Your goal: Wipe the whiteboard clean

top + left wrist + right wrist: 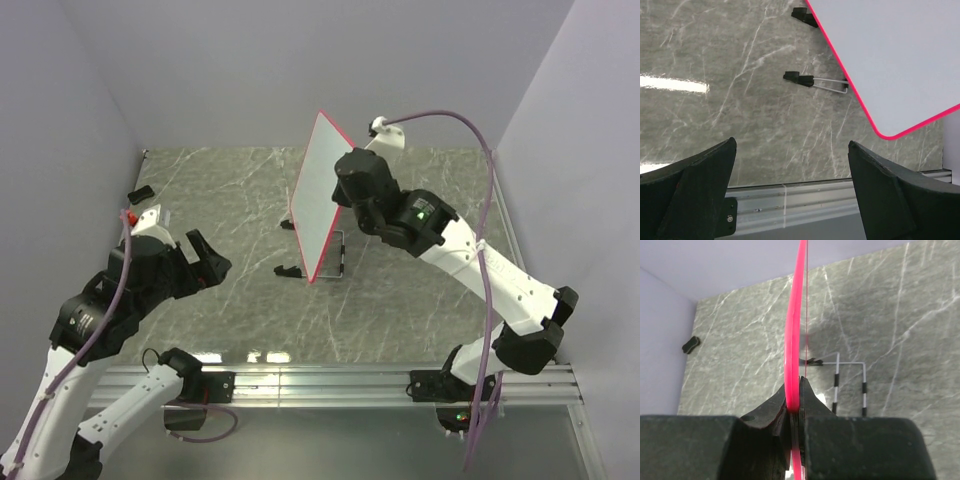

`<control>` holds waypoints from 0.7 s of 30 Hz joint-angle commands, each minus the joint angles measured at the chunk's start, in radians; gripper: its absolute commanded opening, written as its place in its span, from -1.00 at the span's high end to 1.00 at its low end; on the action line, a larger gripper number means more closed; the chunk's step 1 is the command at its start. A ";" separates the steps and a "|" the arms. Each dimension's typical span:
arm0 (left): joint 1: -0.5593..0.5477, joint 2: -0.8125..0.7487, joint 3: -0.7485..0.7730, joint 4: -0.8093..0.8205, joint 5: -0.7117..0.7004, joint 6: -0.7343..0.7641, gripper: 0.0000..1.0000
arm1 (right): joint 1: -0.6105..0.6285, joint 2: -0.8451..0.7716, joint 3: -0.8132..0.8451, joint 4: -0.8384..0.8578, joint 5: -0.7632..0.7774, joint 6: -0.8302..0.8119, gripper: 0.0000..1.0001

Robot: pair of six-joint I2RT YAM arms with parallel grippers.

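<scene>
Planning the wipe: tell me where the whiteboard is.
In the top view the whiteboard stands on edge over the middle of the table, its rim clamped in the right pincer, right of the open left pincer.

The whiteboard (318, 200) looks plain white, framed red-pink; the table (230, 190) is grey, white-veined.

Lab test cell: plain lilac walls (250, 60) enclosing grey marble-look table (230, 200), aluminium rail (320, 385) at near edge.
</scene>
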 commanded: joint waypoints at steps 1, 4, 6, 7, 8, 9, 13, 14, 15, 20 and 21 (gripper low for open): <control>0.002 -0.031 0.010 -0.044 -0.021 0.004 -0.99 | 0.081 -0.036 0.000 0.198 0.097 0.123 1.00; 0.002 -0.052 0.005 -0.054 -0.022 0.010 -0.99 | 0.168 -0.042 -0.078 0.181 0.158 0.192 1.00; 0.002 -0.061 0.008 -0.055 -0.027 0.015 -0.99 | 0.211 -0.056 -0.163 0.158 0.184 0.279 1.00; 0.002 -0.060 0.011 -0.057 -0.030 0.026 -0.99 | 0.228 -0.074 -0.195 0.129 0.195 0.316 1.00; 0.002 -0.058 0.013 -0.058 -0.033 0.029 -0.99 | 0.243 -0.085 -0.264 0.120 0.202 0.344 1.00; 0.002 -0.055 0.016 -0.060 -0.031 0.030 -0.99 | 0.276 -0.099 -0.301 0.106 0.218 0.398 1.00; 0.002 -0.049 0.008 -0.051 -0.017 0.044 -0.99 | 0.349 -0.175 -0.468 0.017 0.273 0.574 1.00; 0.002 -0.048 0.003 -0.049 -0.016 0.044 -0.99 | 0.363 -0.194 -0.543 0.011 0.279 0.602 1.00; 0.002 -0.049 -0.003 -0.049 -0.013 0.046 -0.99 | 0.371 -0.215 -0.589 0.044 0.285 0.625 1.00; 0.002 -0.054 -0.040 -0.034 0.006 0.060 -0.99 | 0.343 -0.396 -0.784 0.152 0.272 0.546 1.00; 0.002 -0.054 -0.050 -0.035 0.010 0.060 -0.99 | 0.333 -0.419 -0.781 0.153 0.273 0.519 1.00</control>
